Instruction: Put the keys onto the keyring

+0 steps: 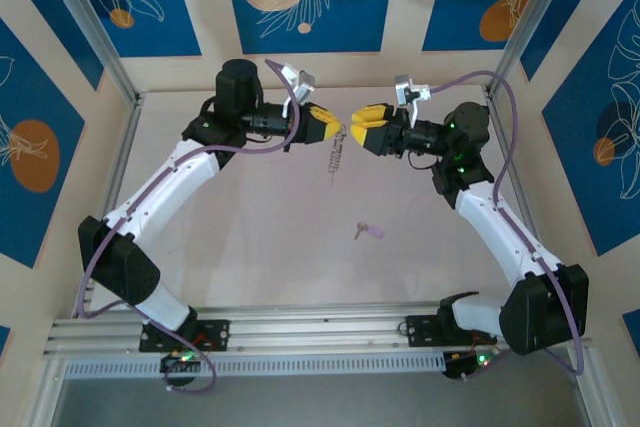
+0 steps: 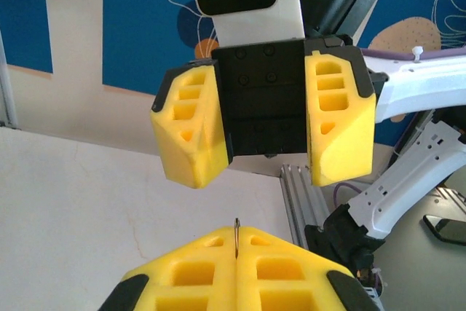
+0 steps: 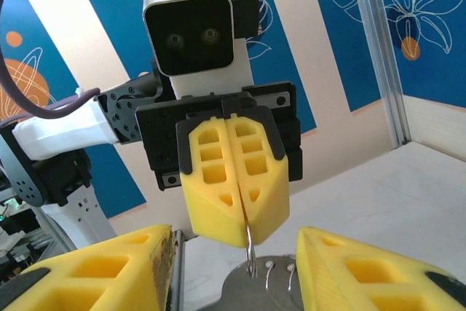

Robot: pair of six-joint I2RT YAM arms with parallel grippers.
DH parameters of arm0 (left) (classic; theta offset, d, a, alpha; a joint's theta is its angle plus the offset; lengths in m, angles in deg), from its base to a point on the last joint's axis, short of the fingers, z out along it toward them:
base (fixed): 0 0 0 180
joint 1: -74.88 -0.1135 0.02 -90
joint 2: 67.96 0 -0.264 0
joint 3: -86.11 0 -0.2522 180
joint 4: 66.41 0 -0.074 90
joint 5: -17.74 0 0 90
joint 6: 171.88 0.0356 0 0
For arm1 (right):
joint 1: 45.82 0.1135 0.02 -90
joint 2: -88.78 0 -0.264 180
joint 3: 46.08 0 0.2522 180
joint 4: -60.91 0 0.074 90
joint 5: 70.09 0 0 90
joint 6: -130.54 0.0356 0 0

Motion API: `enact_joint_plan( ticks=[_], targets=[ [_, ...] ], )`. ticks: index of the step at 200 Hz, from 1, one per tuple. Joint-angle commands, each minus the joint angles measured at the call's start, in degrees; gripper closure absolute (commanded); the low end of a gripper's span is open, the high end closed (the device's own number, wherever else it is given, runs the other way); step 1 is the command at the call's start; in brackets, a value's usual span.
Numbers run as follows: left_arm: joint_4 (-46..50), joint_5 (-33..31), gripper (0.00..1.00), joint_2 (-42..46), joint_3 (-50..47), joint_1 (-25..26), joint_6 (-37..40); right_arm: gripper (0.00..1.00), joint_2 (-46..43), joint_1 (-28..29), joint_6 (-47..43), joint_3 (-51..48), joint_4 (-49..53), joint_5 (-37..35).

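Keyring (image 1: 337, 155) is dangling from clenched left gripper (image 1: 335, 127); right gripper (image 1: 358, 130) is gaping just opposite. Key (image 1: 367, 231) is lying well below both; right gripper should be closing on the keyring.

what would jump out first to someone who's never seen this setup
Two yellow claws meet nose to nose above the middle of the table. The left claw is shut on the keyring, which dangles from it, and the right claw faces it with its jaws open. Nearer the arm bases, the small lilac-headed key lies on the pale tabletop.
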Motion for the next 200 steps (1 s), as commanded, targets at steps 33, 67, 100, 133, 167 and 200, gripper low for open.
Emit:
enact_joint_plan(
  ticks=[33,67,100,133,167,200],
  targets=[
    [1.8,0.5,1.00,1.8,2.5,1.3,2.9,0.55,2.3,1.6,-1.2,1.9,0.4,-0.5],
    [1.5,0.0,1.00,1.9,2.4,1.7,2.8,0.60,3.0,1.8,-0.8,1.5,-0.2,-1.0],
    [1.0,-0.6,1.00,1.8,2.5,1.8,2.7,0.67,2.9,1.9,-0.3,0.2,-1.3,-1.0],
    [0.6,-1.0,1.00,1.8,2.5,1.8,2.7,0.65,2.1,1.9,0.1,-1.5,-2.2,-1.0],
    [0.2,-1.3,1.00,1.7,2.5,1.8,2.6,0.65,0.6,1.7,0.3,-3.0,-2.5,-1.4],
    [-0.6,-1.0,1.00,1.5,2.6,1.8,1.9,0.70,-0.1,1.6,0.7,-4.0,-3.0,-2.2]
  ],
)
